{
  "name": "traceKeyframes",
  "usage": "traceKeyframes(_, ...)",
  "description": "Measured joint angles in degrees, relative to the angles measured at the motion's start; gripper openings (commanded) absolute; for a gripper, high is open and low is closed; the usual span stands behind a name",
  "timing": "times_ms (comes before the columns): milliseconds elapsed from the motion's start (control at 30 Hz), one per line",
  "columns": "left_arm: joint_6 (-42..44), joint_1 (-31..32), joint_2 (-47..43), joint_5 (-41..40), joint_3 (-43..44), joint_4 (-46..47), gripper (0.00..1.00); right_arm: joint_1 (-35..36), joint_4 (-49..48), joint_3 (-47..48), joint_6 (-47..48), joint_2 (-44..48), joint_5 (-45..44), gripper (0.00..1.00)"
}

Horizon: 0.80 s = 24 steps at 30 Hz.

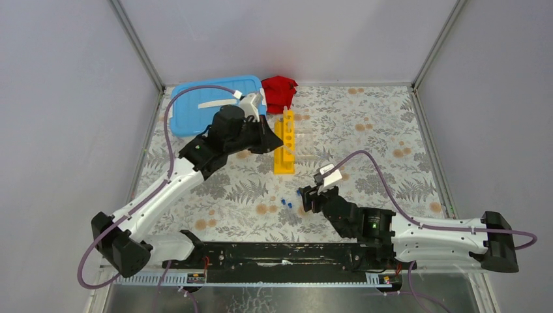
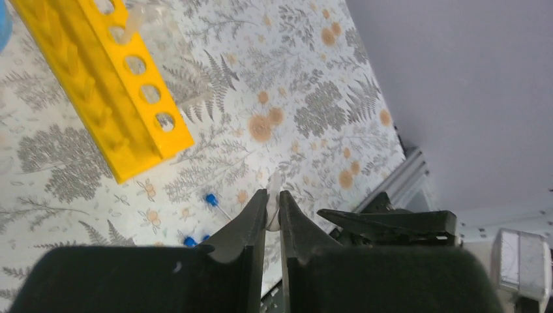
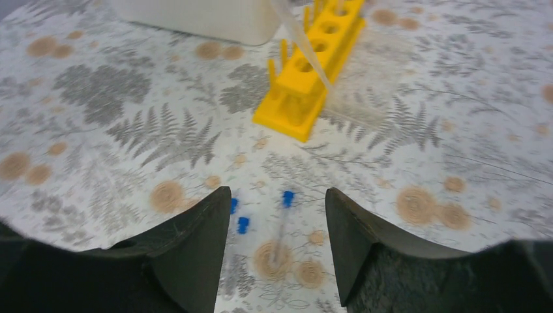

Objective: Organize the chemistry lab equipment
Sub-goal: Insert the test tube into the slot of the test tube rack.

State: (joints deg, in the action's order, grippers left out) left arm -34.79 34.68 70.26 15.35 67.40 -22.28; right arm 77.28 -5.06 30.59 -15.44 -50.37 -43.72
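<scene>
While a clear tube (image 2: 276,184) is pinched between the closed jaws of the left gripper (image 2: 273,195), the right gripper (image 3: 277,195) is seen with its jaws spread wide and nothing gripped. A blue-capped tube (image 3: 283,225) is noted lying flat on the table (image 1: 365,130) directly below the gap between the right jaws. Two more blue caps (image 3: 243,225) are observed just to its left. The yellow rack (image 1: 284,156) is found beyond them toward the far side, its row of holes running near to far. The left gripper's tube is held slanted over it. The blue-lidded tub (image 1: 195,111) is located at the far left, with a red cloth (image 1: 279,91) beside it at the far edge.

The step in hand is judged to be the loading of tubes into the rack. The slanted tube must be brought upright and lined up with a free hole before release. The right gripper must be brought to the left gripper's tube and closed on it.

The left arm is extended from the near left toward the rack. The right arm is kept low, reaching left from the near right with its wrist pitched down.
</scene>
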Motion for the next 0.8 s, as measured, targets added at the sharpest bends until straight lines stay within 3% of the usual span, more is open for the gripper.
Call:
traceKeyframes(233,3.7,9.0,7.5,-18.7,8.9,-2.1,0.14,0.0,5.6,0.0,-2.0,-0.8,-14.2,0.54)
traceKeyframes(400,7.0,13.4,13.6,-30.2,14.6,-4.7,0.13,-0.3,8.0,-0.4,-3.8,-0.5,-19.2,0.47)
traceKeyframes(800,11.6,16.3,20.9,-44.8,19.2,-9.1,0.12,-12.0,11.7,-1.6,-7.6,-1.7,-13.5,0.46)
